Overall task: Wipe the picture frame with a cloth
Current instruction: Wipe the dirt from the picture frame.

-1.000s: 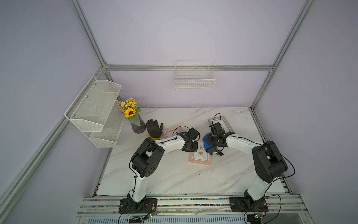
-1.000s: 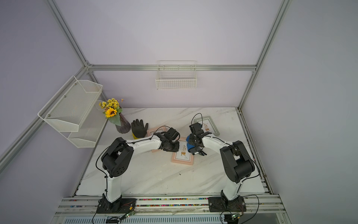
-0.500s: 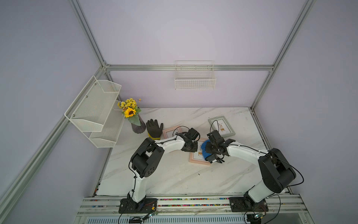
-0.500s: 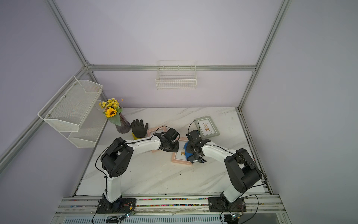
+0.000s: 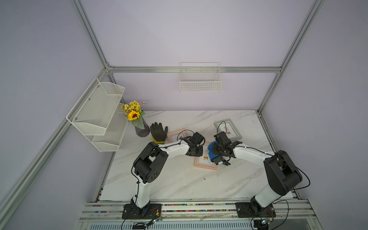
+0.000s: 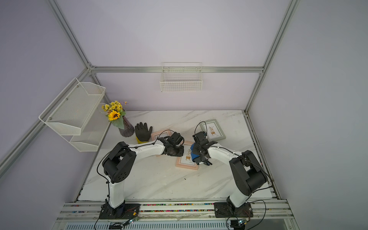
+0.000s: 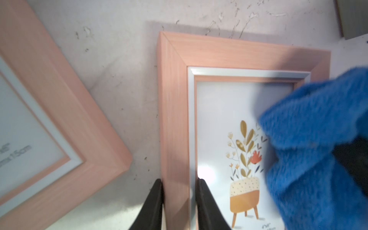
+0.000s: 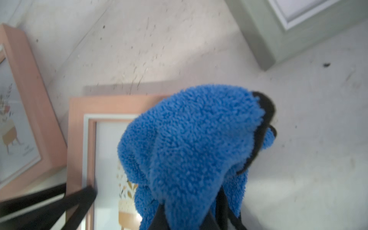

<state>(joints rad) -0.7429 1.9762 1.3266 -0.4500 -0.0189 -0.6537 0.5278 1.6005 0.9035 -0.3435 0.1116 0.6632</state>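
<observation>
Left pincer (image 7: 179, 182) is down on the picture frame (image 7: 175, 99), its two smooth black fingers (image 7: 153, 205) straddling one long rail, one against the outer edge and one against the inner lip by the glass, clamped on that rail. The frame lies flat near the middle of the table (image 5: 179, 179), a white marble-look slab with grey veins and scattered specks. It is a rectangle with mitred corners, a pale pink wood-grain moulding, a thin white inner border and glossy glass over a print of a plant in a dotted pot on legs. Over to the right pincer (image 8: 190, 217): it is clenched on the cloth (image 8: 189, 139), a fluffy, nubbly blue microfibre bundle with dark edging curling along one fold. The cloth hangs bunched in a rounded lump over the side of the frame nearer the right arm, covering part of the glass and part of the printed plant. Just beside the gripped frame, apart from it and angled, lies a second pink frame (image 7: 69, 119) of the same grain. A sage-grey frame (image 5: 229, 129) lies farther back, and a black rubbery work glove (image 5: 158, 132) with a yellow cuff rests flat beside a dark ribbed vase (image 5: 141, 131).
</observation>
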